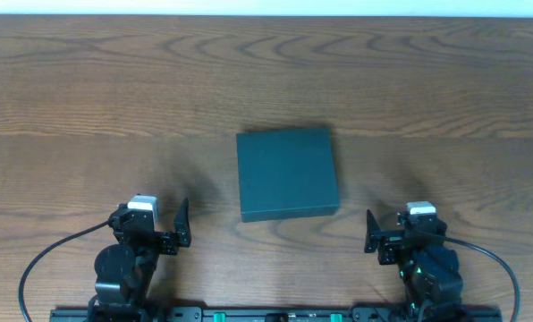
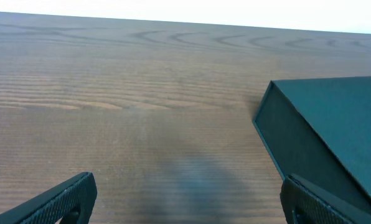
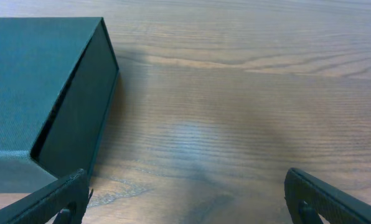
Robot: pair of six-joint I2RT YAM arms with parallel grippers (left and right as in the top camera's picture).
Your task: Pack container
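The container is a dark teal-green square box with its lid down, standing on the wooden table at the middle. It shows at the right of the left wrist view and at the left of the right wrist view. My left gripper is open and empty, near the front edge to the box's lower left. My right gripper is open and empty, near the front edge to the box's lower right. No snack packets are in view.
The wooden table stretches wide around the box. Cables run from both wrists out to the sides and down to the front edge.
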